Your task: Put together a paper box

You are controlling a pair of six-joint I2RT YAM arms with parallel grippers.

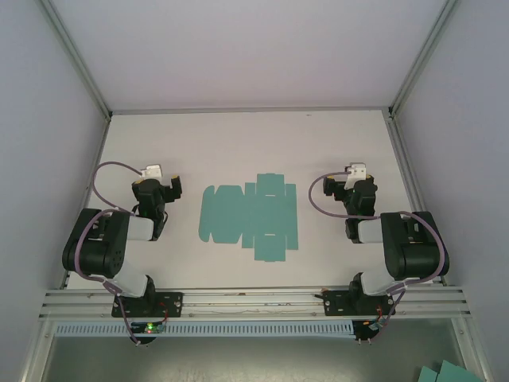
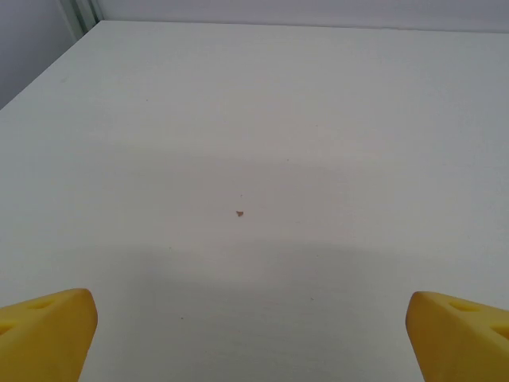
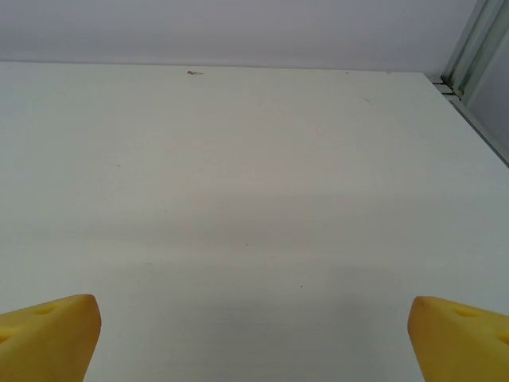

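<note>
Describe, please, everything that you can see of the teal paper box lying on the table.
The paper box is a flat, unfolded blank of what looks like thin teal-green card. It is die-cut into joined rectangular panels, with small tabs along its far edge, a larger flap jutting toward the near edge, and a rounded left end. It lies flat near the middle of the white table, and nothing else touches it.

Paper box (image 1: 248,215) lies flat on the table (image 1: 238,143).

We see the right gripper (image 3: 254,341) spread wide, its yellow fingertips (image 3: 49,334) at the lower corners, above the white table (image 3: 254,159), a metal frame post (image 3: 468,44) far right
</note>
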